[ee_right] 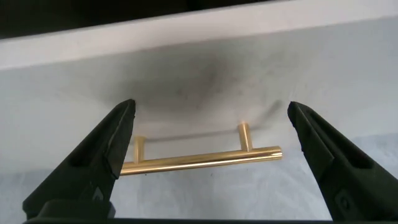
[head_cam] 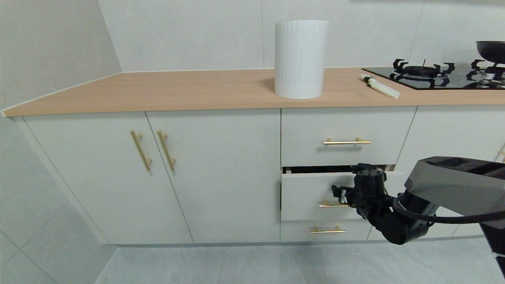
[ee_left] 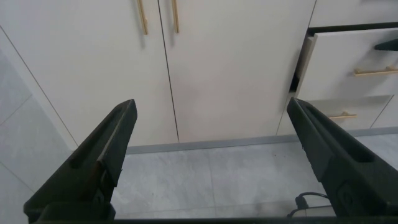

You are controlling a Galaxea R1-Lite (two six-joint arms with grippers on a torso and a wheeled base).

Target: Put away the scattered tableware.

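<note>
Right gripper [head_cam: 342, 194] at the part-open drawer [head_cam: 311, 189].
I see it spread wide before the gold handle [ee_right: 202, 160]; left gripper [ee_left: 211, 127] likewise spread; the knife [head_cam: 380, 87] lies on the tabletop [head_cam: 177, 88] beside the hob [head_cam: 434, 77].

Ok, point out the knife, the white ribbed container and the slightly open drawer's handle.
knife [head_cam: 380, 87], head view, middle of its length.
white ribbed container [head_cam: 301, 59], head view, centre of its side wall.
drawer handle [ee_right: 202, 160], right wrist view, middle of the gold bar.

The worktop [head_cam: 177, 88] is finished in matt wood grain, the handle [ee_right: 199, 160] in shiny gold metal, the hob [head_cam: 457, 79] in glossy black.
</note>
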